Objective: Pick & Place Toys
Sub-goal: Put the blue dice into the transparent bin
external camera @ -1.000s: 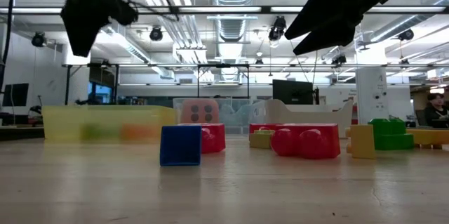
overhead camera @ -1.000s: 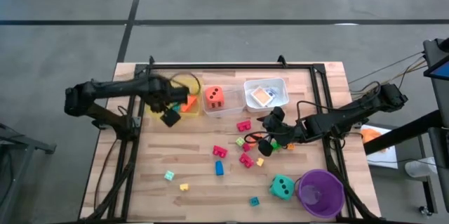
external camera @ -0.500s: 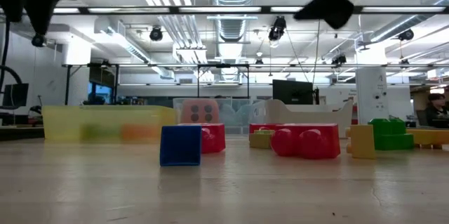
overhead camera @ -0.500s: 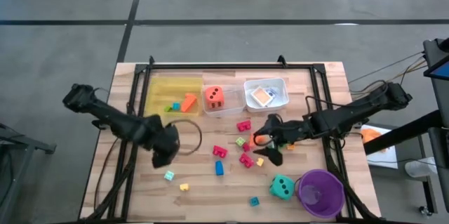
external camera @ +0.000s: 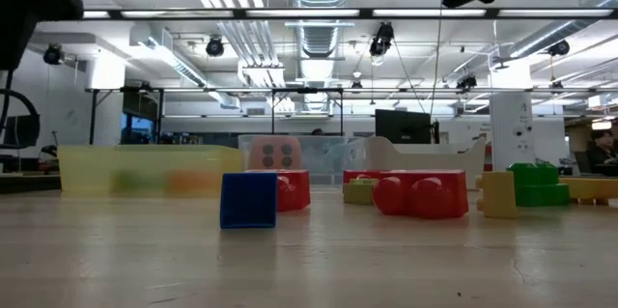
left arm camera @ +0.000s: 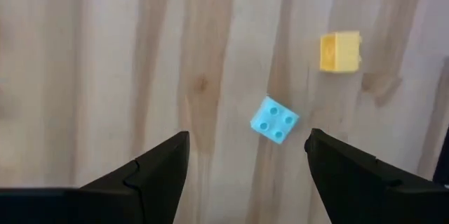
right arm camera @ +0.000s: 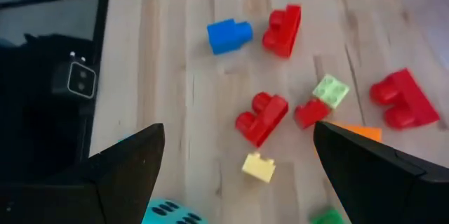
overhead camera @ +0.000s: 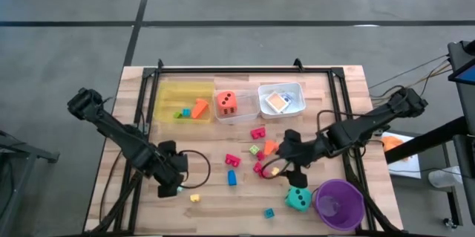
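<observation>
Both arms are on the reach step, nothing lifted yet. Left claw (left arm camera: 245, 164) is spread wide and empty, hanging over the near-left part of the table (overhead camera: 208, 192), with a light-blue block (left arm camera: 274, 120) lying flat between its two fingers in the left wrist view and a yellow block (left arm camera: 340, 50) a bit farther off; from above that yellow block (overhead camera: 195, 197) sits just beside the left claw (overhead camera: 169, 186). Right claw (overhead camera: 286, 164) is also spread and empty, over the cluster in the middle of the table: red blocks (right arm camera: 262, 119), a blue block (right arm camera: 229, 35), a small yellow block (right arm camera: 258, 167) and a light-green block (right arm camera: 330, 90) all lie loose on the wood below it. The teal die (overhead camera: 298, 198) sits near the purple cup (overhead camera: 339, 203), close to the right claw. Already sorted, by the look of it: an orange block (overhead camera: 200, 108) in the yellow tray (overhead camera: 165, 92), the orange die (overhead camera: 226, 103) in the clear tray beside it, and cards in the white tray (overhead camera: 281, 100). Many toys are left on the table, so the task looks less than half done. Next, I judge, the left claw needs to drop straight down so the fingers straddle the light-blue block, then close; it sits turned at an angle to the fingers, so a small wrist turn may help. The right claw has to go to the teal die by the purple cup.
</observation>
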Controlling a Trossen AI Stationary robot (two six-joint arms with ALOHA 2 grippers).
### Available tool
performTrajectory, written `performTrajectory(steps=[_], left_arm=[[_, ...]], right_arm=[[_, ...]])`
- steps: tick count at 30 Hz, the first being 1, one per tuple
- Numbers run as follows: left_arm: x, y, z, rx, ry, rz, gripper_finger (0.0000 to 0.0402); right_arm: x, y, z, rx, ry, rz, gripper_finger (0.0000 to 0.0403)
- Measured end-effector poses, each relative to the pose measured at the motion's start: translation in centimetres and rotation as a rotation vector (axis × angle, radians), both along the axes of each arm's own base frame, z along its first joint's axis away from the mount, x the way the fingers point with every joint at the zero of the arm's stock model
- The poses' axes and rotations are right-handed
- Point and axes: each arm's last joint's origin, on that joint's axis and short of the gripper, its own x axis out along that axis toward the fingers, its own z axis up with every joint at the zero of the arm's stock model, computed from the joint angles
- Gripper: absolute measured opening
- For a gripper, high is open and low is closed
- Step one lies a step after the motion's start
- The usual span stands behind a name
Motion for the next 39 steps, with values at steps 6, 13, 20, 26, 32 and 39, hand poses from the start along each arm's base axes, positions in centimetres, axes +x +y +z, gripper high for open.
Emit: performTrajectory(steps=[6,13,20,26,32,39], left_arm=[[-0.6,0.3,-1.9,-0.015,0.067,0.044,0.0281],[-0.7,0.1,-2.1,-0.049,0.08,0.04,0.0281],[-0.7,0.1,-2.1,-0.043,0.076,0.034,0.0281],[-0.6,0.1,-2.1,-0.043,0.069,0.039,0.0281],[-0.6,0.0,-2.1,-0.043,0.056,0.042,0.0281],[-0.5,0.1,-2.1,-0.036,0.049,0.042,0.0281]], right_arm=[[1.8,2.2,0.8,0.055,0.1,0.068,0.0362],[3.7,5.1,0.6,0.213,0.218,0.205,0.0362],[5.6,7.2,-0.5,0.356,0.336,0.247,0.0362],[6.0,7.3,-0.8,0.328,0.333,0.033,0.0362],[4.6,7.6,0.1,0.309,0.341,-0.115,0.0362],[2.6,8.4,0.8,0.304,0.405,-0.134,0.0362]])
